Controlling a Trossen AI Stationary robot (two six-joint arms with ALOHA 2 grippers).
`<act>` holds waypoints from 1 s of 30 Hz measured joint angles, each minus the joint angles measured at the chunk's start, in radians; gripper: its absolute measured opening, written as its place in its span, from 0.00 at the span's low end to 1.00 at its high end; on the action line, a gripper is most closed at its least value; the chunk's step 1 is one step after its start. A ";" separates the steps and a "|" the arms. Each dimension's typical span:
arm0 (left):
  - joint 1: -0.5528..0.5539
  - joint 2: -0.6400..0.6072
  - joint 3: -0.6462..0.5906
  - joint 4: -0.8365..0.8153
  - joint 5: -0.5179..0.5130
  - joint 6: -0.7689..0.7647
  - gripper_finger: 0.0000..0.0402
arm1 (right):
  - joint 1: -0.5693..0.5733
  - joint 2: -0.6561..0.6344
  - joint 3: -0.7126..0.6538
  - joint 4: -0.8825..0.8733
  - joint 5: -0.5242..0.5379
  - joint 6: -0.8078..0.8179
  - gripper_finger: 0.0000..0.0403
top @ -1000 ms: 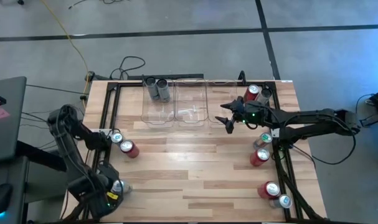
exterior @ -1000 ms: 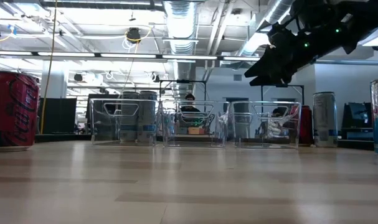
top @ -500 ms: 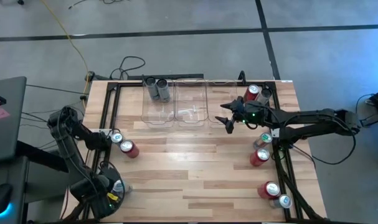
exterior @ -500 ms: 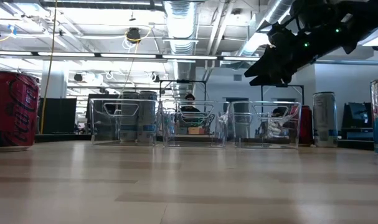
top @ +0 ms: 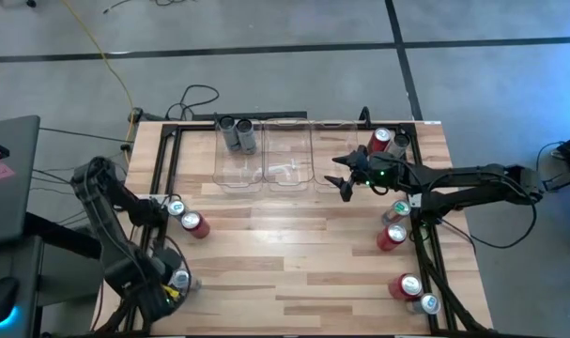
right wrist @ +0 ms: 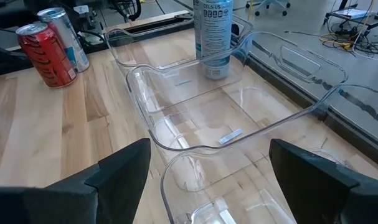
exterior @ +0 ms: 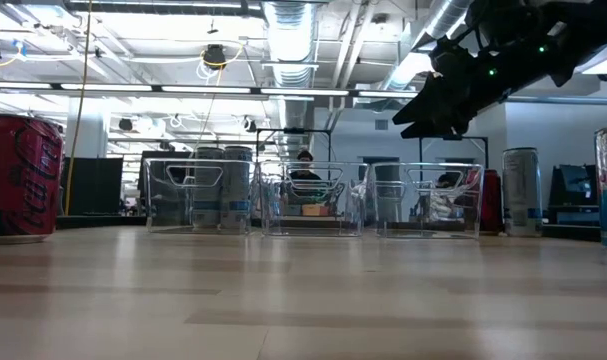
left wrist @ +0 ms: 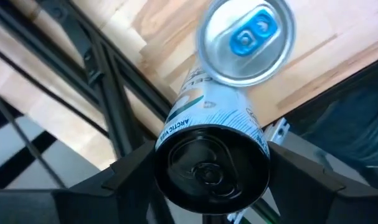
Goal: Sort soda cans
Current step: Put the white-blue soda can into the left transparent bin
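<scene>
- Seen from above, the left gripper [top: 169, 284] sits at the table's near left corner around a can [top: 178, 280]; other cans [top: 391, 237] stand along both edges, two grey ones [top: 238, 133] in the left bin [top: 221, 174], probably sorted by kind.
- Low down, only the right gripper [exterior: 438, 105] shows, hanging over the bins [exterior: 313, 198].
- Left wrist: a white can [left wrist: 217, 118] lies between the fingers [left wrist: 108, 180]; it is gripped.
- Right wrist: fingers [right wrist: 120, 165] apart and empty over a bin [right wrist: 195, 134].
</scene>
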 joint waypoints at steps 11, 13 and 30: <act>0.012 -0.101 0.064 -0.069 0.007 -0.071 0.64 | 0.000 0.000 0.000 0.000 -0.001 -0.003 0.87; 0.009 -0.110 0.084 -0.157 0.015 -0.083 0.64 | 0.000 0.000 0.000 0.000 -0.001 -0.003 0.87; 0.090 -0.170 0.092 -0.163 -0.242 0.034 0.64 | 0.000 0.000 0.000 0.001 -0.001 -0.003 0.87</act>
